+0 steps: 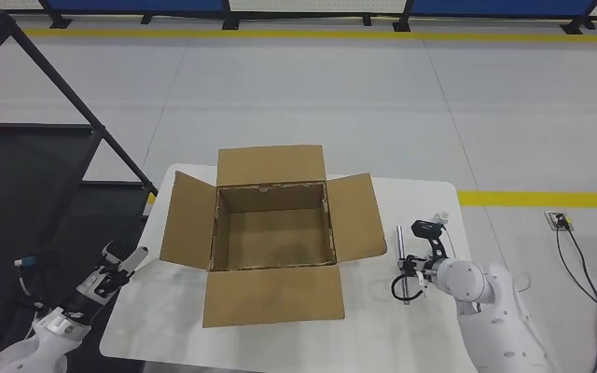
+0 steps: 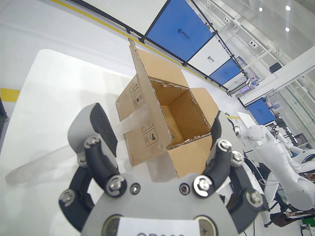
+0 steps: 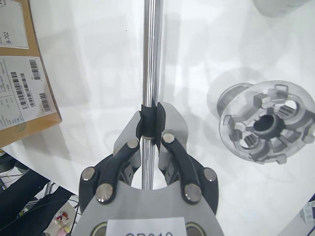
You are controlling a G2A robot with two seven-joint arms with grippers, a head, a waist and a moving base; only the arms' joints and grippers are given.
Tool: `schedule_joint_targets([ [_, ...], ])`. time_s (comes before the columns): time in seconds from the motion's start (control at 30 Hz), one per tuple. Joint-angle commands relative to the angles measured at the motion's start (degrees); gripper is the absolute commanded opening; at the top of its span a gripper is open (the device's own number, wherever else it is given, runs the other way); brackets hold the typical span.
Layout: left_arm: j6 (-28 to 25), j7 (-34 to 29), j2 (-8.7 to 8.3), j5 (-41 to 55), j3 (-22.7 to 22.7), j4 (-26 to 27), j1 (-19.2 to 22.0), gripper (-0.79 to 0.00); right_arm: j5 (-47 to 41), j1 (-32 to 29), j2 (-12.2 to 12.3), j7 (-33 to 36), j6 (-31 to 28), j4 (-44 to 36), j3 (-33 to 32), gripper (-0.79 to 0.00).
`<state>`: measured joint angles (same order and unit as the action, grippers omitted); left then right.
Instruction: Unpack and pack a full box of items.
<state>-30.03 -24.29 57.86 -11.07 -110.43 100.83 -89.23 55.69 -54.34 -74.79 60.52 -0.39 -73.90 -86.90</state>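
Top cam first: the cardboard box (image 1: pixel 270 233) sits in the middle of the table (image 1: pixel 410 345) with all four flaps folded outward and its mouth facing up. My left pincer (image 1: pixel 128 256) hangs off the table's left edge, near the box's left flap but clear of it. My right pincer (image 1: pixel 401 267) is over the table to the right of the box, with a steel rod (image 1: pixel 396 241) sticking out toward the far side. Left wrist cam: my left fingers are spread wide apart, the box is straight ahead, and a strip of clear tape (image 2: pixel 133 121) trails off its side wall. Right wrist cam: the right pincer is clamped tight on the rod partway along, so most of the shaft pokes out past the fingertips. A clear toothed plastic hub (image 3: pixel 265 124) lies on the table beside the rod, not touching it, and a labelled corner of the box is on the other side.
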Motion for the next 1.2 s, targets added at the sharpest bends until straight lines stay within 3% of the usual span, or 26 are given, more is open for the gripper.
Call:
schedule_joint_targets([
  [0.0,0.00,0.00,0.00,0.00,0.00,0.00,0.00,0.000,-0.16,0.68,0.06,0.06,-0.08,1.27,0.39,-0.785],
  [0.03,0.00,0.00,0.00,0.00,0.00,0.00,0.00,0.000,-0.18,0.94,0.10,0.07,-0.09,1.73,0.57,-0.776],
  [0.13,0.00,0.00,0.00,0.00,0.00,0.00,0.00,0.000,-0.35,1.51,0.22,0.01,0.09,2.73,0.92,-0.591],
  [0.27,0.00,0.00,0.00,0.00,0.00,0.00,0.00,0.000,-1.27,1.48,0.47,-0.57,0.07,2.81,0.57,-0.505],
  [0.43,0.00,0.00,0.00,0.00,0.00,0.00,0.00,0.000,-2.76,0.36,0.88,-1.05,-0.50,0.40,-0.19,-0.289],
  [0.5,0.00,0.00,0.00,0.00,0.00,0.00,0.00,0.000,-4.25,-0.26,1.05,-2.09,-1.06,-1.85,-1.02,-0.268],
  [0.53,0.00,0.00,0.00,0.00,0.00,0.00,0.00,0.000,-5.13,-0.71,1.14,-3.31,-1.50,-3.60,-1.68,-0.219],
  [0.57,0.00,0.00,0.00,0.00,0.00,0.00,0.00,0.000,-6.44,-1.33,1.22,-4.86,-2.08,-5.69,-2.43,-0.099],
  [0.6,0.00,0.00,0.00,0.00,0.00,0.00,0.00,0.000,-7.99,-2.06,1.28,-6.31,-2.98,-7.98,-3.14,-0.031],
  [0.63,0.00,0.00,0.00,0.00,0.00,0.00,0.00,0.000,-9.58,-2.78,1.33,-7.72,-4.19,-10.37,-3.70,0.000],
  [0.73,0.00,0.00,0.00,0.00,0.00,0.00,0.00,0.000,-15.20,-3.99,1.48,-8.96,-8.21,-15.13,-4.61,0.000],
  [0.87,0.00,0.00,0.00,0.00,0.00,0.00,0.00,0.000,-20.29,-1.66,1.59,-9.52,-9.86,-14.97,-4.48,0.000],
  [1.03,0.00,0.00,0.00,0.00,0.00,0.00,0.00,0.000,-29.39,5.53,1.44,-6.20,-12.90,-6.87,-1.62,0.000],
  [1.17,0.00,0.00,0.00,0.00,0.00,0.00,0.00,0.000,-31.33,12.15,1.28,-1.87,-13.12,1.21,2.23,0.000],
])
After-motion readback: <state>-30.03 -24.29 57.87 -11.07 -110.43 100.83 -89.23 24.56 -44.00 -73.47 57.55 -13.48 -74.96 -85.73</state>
